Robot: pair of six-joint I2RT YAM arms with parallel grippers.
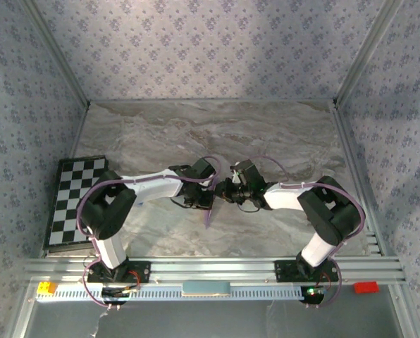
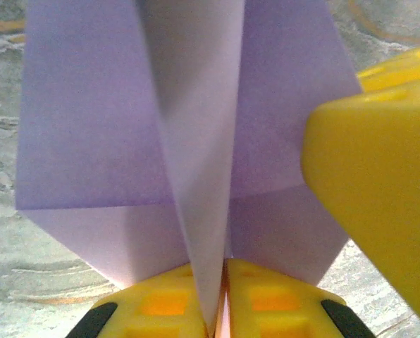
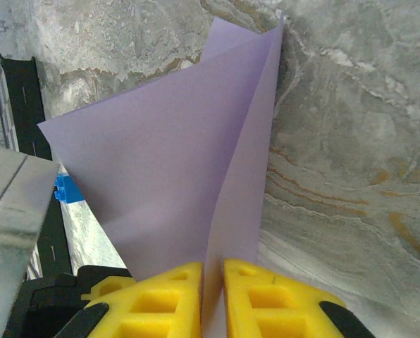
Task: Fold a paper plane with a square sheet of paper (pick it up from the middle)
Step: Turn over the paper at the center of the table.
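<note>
Chequered board (image 1: 72, 201), one, flat, black-and-white squares, lies at the table's left edge. One small yellow block (image 1: 48, 287) sits on the front rail below it. The table (image 1: 266, 134) has a grey-beige marble pattern and looks smooth.

Two arms. The left arm (image 1: 108, 208) is bent at the elbow, its white forearm reaching right to mid-table. The left gripper (image 1: 208, 199) is slightly open around the paper plane (image 1: 210, 213). In the left wrist view its yellow ribbed fingers (image 2: 168, 303) sit on both sides of the centre crease.

One paper plane (image 2: 90, 127): thin matte pale lilac paper, sharp folds, two flaps spread either side of the crease. It is mid-table between both grippers, with its pointed end hanging down toward the near edge (whether it touches the marble I cannot tell).

The right gripper (image 1: 227, 190) faces the left one, nearly touching, and is closed on the paper. One of its yellow fingers (image 2: 379, 176) presses the flap's right side. In the right wrist view both fingers (image 3: 266, 303) grip the paper's (image 3: 168, 162) folded edge. One tiny blue cube (image 3: 67, 189) is behind it.

The right arm (image 1: 330, 211) mirrors the left, elbow bent and forearm running left. One red block (image 1: 365, 286) sits on the rail.
</note>
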